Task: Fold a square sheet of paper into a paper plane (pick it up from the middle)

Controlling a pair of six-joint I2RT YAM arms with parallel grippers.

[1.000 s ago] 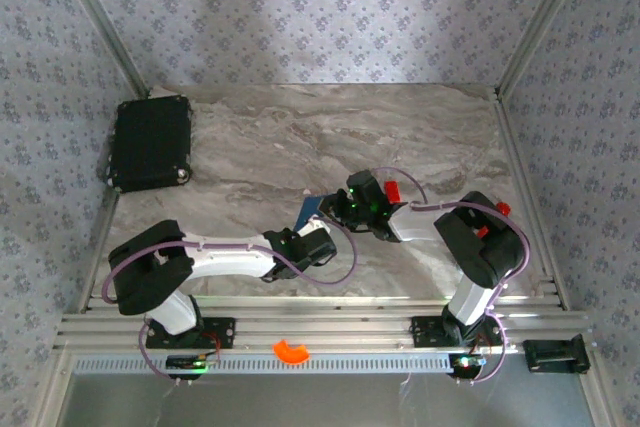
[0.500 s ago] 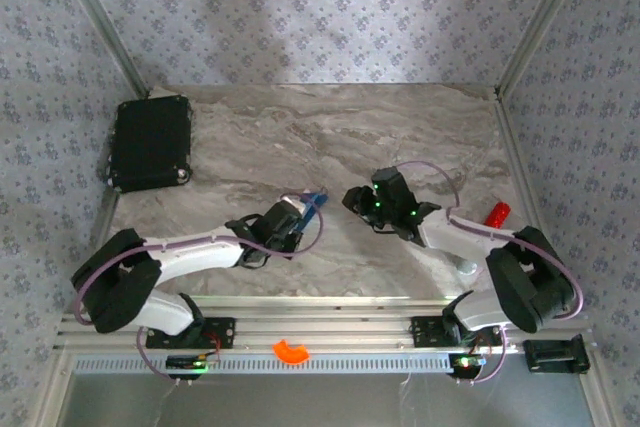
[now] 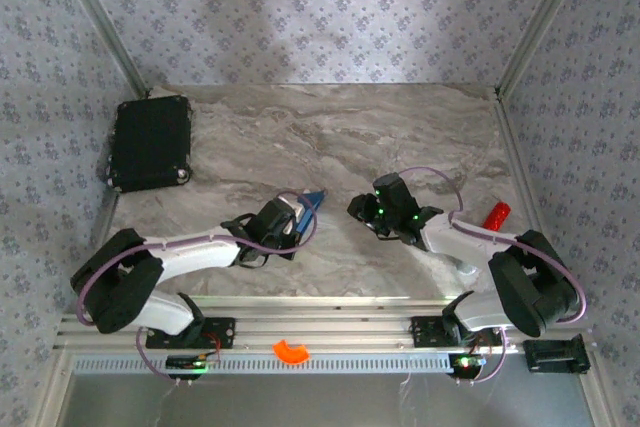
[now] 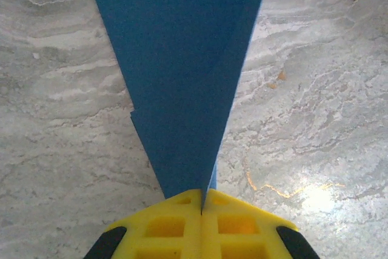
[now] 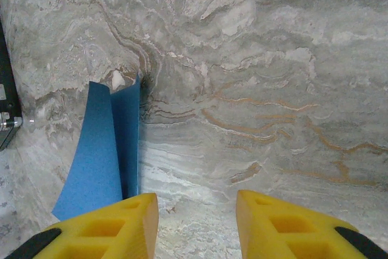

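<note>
1. One orange curved piece [image 3: 292, 351] lies on the slotted rail at the near edge, between the two arm bases.
2. Two arms reach inward over the marble table [image 3: 400, 127], and their grippers face each other near its middle, a little apart.
3. The left gripper [image 3: 303, 209] is clenched on one folded sheet of blue paper [image 3: 314, 198]. The top view shows this sheet as a small blue sliver poking out toward the far right.
4. The left wrist camera shows the grip. The yellow fingers [image 4: 173, 225] of the left gripper [image 4: 202, 195] are pressed together, pinching the narrow end of the blue paper [image 4: 182, 59]. The paper widens away from them, with a stepped edge where the layers overlap.
5. The right gripper [image 3: 358, 209] is released. In its wrist view the two yellow fingers [image 5: 285, 219] of the right gripper [image 5: 197, 210] stand apart, with bare marble between them. The blue paper [image 5: 103, 150] is just to the left, its two layers parting along a crease. I cannot tell whether it touches the table.
6. One red block [image 3: 496, 214] lies to the right, near the table edge.
7. One black case [image 3: 150, 142] lies flat at the far left.
</note>
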